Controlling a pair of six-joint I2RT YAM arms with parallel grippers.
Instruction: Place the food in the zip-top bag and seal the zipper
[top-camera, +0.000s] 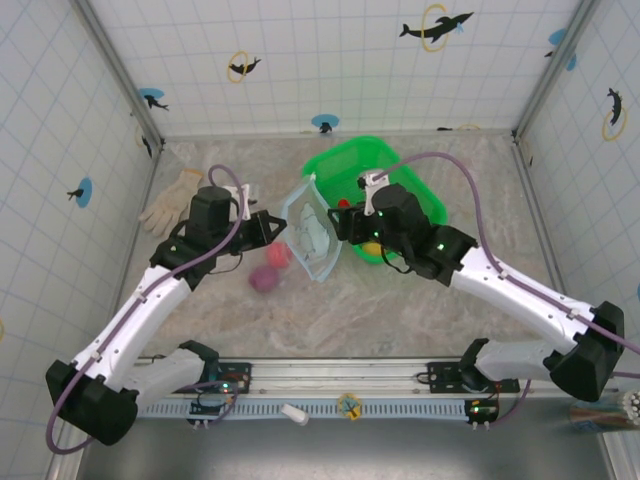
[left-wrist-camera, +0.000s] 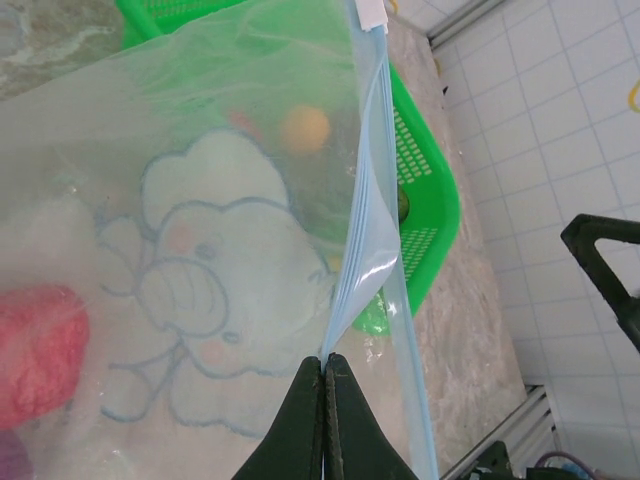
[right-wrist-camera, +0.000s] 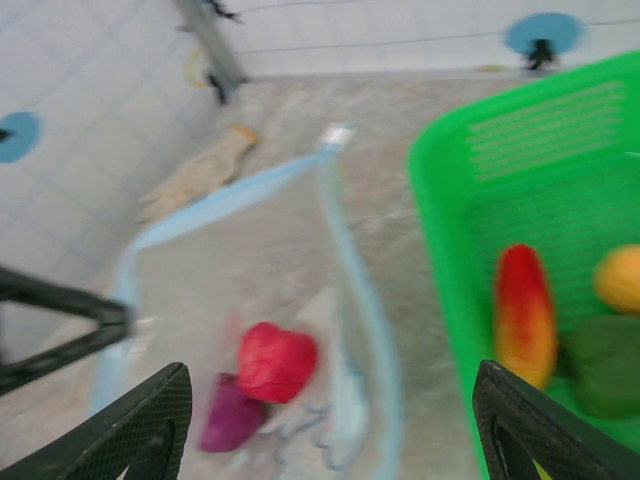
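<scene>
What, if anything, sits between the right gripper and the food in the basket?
Nothing visible does. The open right gripper hangs over the rim of the green basket; the red toy, orange toy and green toy lie uncovered inside. Only that basket wall separates them from the zip-top bag.

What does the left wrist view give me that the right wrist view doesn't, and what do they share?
Left wrist: the left fingers pinched shut on the zip-top bag at its zipper, and the elephant print in full.
Right wrist: the right fingers spread open, facing the bag's open mouth, the white glove beyond it, and a red-and-yellow piece, an orange piece and a green piece lying in the green basket.
Both: the bag, the basket, and a red food piece seen through the plastic.
</scene>
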